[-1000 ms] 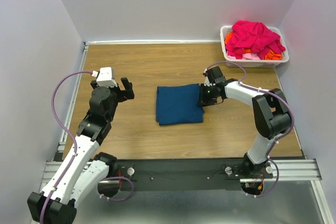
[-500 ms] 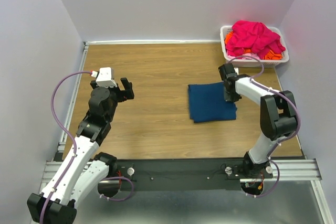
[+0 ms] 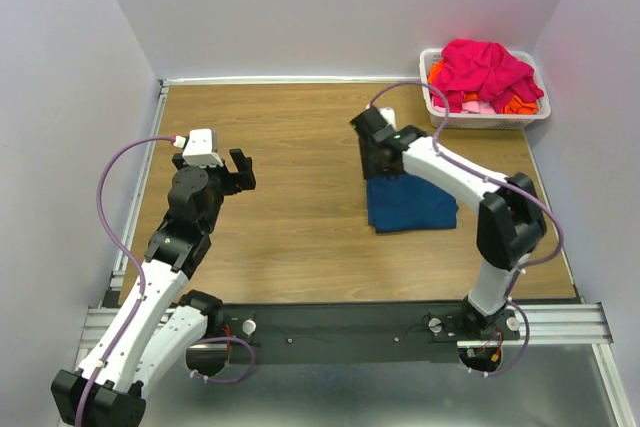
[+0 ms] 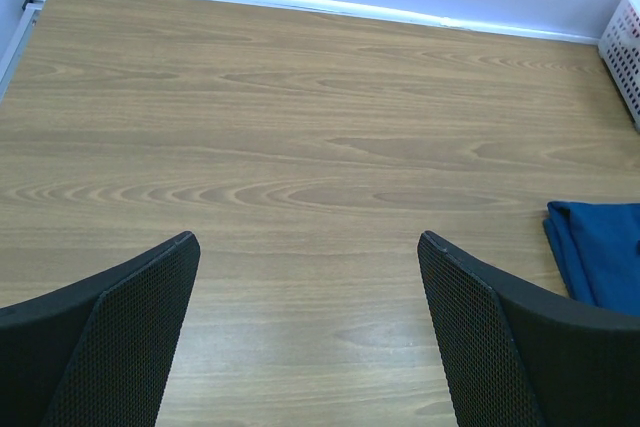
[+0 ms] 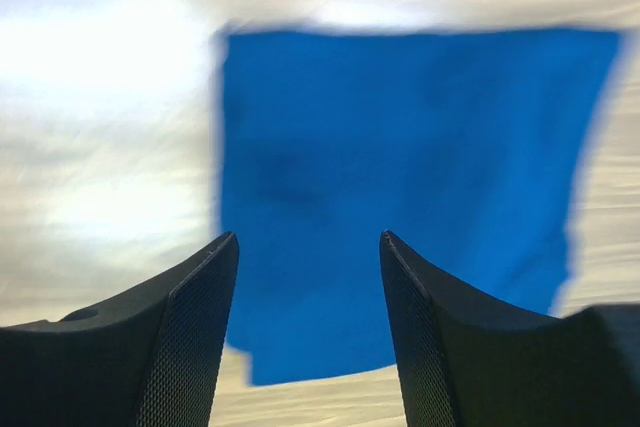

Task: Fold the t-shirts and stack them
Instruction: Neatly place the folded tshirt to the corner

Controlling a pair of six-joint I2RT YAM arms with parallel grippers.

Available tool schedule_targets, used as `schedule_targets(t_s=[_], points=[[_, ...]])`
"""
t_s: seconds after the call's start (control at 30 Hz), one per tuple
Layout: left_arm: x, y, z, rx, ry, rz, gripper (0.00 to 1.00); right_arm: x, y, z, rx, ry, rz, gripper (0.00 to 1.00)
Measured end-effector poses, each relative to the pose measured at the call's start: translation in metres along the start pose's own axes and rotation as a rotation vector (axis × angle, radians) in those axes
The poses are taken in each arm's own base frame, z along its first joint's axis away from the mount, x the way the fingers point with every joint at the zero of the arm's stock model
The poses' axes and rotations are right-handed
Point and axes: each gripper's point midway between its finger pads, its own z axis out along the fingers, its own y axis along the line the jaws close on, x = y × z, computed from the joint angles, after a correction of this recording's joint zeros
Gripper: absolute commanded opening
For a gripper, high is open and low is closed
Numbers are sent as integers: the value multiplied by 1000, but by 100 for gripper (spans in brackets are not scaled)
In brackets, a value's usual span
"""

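Top external view: folded dark blue t-shirt (image 3: 415, 205) lies flat on the wooden table (image 3: 290, 127). Right gripper (image 3: 375, 152) hovers over its far left edge, fingers apart, empty. Left gripper (image 3: 240, 169) is well left of it, fingers apart. Pink and orange t-shirts (image 3: 485, 67) fill the white basket (image 3: 431, 97) beyond it.

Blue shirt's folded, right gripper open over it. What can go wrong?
1. The open right gripper hangs over the far edge of the folded dark-blue cloth t-shirt; a fingertip could snag it and undo the fold.
2. The pink and orange shirts sit heaped in the white plastic basket; one grab may drag out several.
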Motion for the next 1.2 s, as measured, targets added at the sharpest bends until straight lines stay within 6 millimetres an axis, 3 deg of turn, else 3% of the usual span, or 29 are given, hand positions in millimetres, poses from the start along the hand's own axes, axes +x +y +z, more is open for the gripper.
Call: schedule_targets(t_s=[0.17, 0.37, 0.53, 0.57, 0.7, 0.9, 1.03, 1.2], points=[[0, 0, 0, 0, 0, 0, 97, 47, 49, 20, -29, 114, -64, 66], [0, 0, 0, 0, 0, 0, 97, 86, 62, 39, 6, 208, -107, 63], [0, 0, 0, 0, 0, 0, 97, 94, 61, 41, 39, 205, -125, 42], [0, 0, 0, 0, 0, 0, 97, 95, 57, 42, 62, 198, -135, 29], [0, 0, 0, -1, 1, 0, 97, 99, 38, 46, 160, 167, -204, 1], [0, 0, 0, -1, 1, 0, 97, 103, -17, 52, 392, 138, -389, 1], [0, 0, 0, 0, 0, 0, 97, 102, -65, 61, 527, 179, -494, 1], [-2, 0, -1, 1, -5, -1, 97, 90, -106, 78, 582, 209, -473, 1]])
